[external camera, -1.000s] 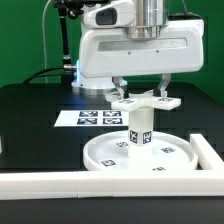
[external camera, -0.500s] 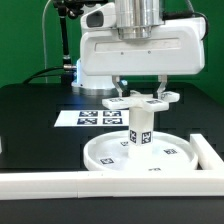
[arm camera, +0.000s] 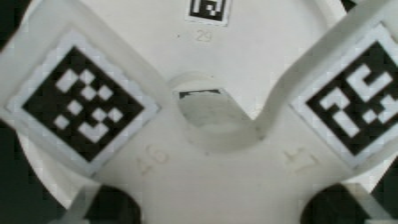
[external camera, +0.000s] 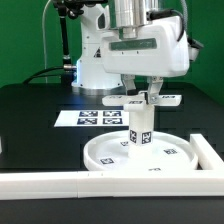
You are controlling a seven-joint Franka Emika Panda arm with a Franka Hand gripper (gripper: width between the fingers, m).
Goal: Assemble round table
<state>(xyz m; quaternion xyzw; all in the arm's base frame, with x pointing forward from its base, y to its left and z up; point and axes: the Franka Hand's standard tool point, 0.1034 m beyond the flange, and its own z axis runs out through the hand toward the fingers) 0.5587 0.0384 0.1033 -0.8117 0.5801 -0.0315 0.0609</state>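
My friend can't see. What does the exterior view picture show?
A white robot gripper holds a flat cross-shaped piece on top of a short cylinder post. The post stands upright in a large round disc on a black table.

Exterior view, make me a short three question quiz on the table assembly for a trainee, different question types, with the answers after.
1. True or false: the short cylinder post stands upright on the large rimmed round disc.
2. Multiple choice: where is the flat cross-shaped piece? A, flat on the black table. B, on top of the post, under the gripper. C, leaning on the white border bar.
3. Short answer: what lies behind the disc, toward the exterior view's left?

Key
1. True.
2. B.
3. The marker board, flat on the table.
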